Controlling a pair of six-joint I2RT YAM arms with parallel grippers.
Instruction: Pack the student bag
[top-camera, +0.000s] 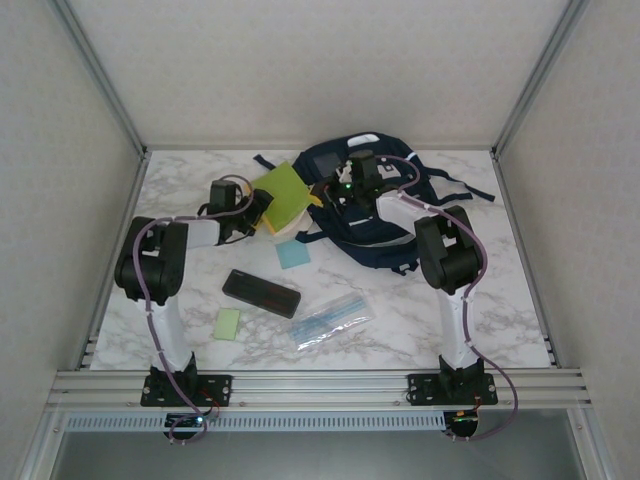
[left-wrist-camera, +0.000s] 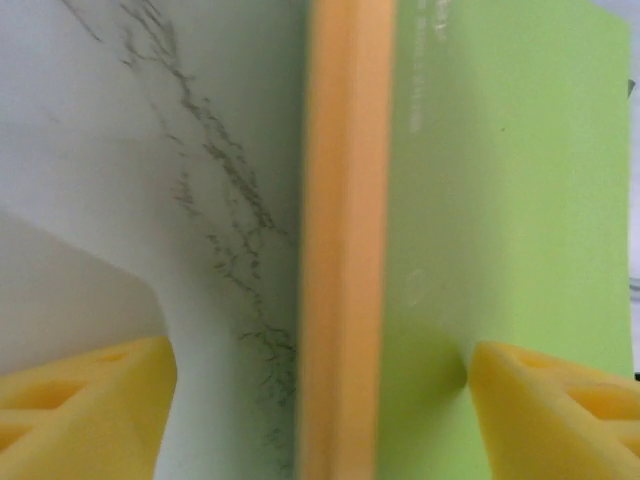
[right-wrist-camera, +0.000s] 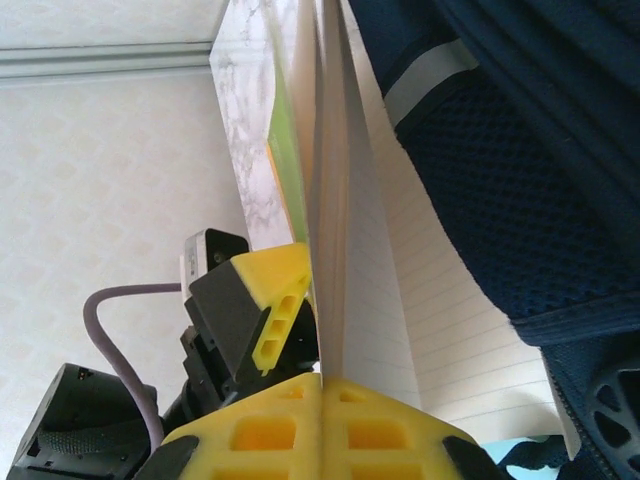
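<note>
The student bag (top-camera: 375, 215) (right-wrist-camera: 500, 150), dark navy, lies at the back centre of the table. A green-covered notebook (top-camera: 282, 192) leans against its left side. My left gripper (top-camera: 262, 208) (left-wrist-camera: 320, 400) is open and straddles the notebook's orange edge (left-wrist-camera: 345, 250). Its right fingertip (left-wrist-camera: 550, 410) rests on the green cover (left-wrist-camera: 500, 200), and its left fingertip is clear of it. My right gripper (top-camera: 338, 190) (right-wrist-camera: 322, 385) is shut. White lined pages (right-wrist-camera: 400, 300) rise straight out of the seam between its tips. The bag's fabric hangs over those pages.
On the marble table (top-camera: 440, 300) lie a black rectangular case (top-camera: 261, 293), a clear packet with a flat light-blue item, a green sticky pad (top-camera: 228, 323) and a blue one (top-camera: 293, 254). Bag straps (top-camera: 460, 185) trail right. Aluminium posts and white walls enclose the table.
</note>
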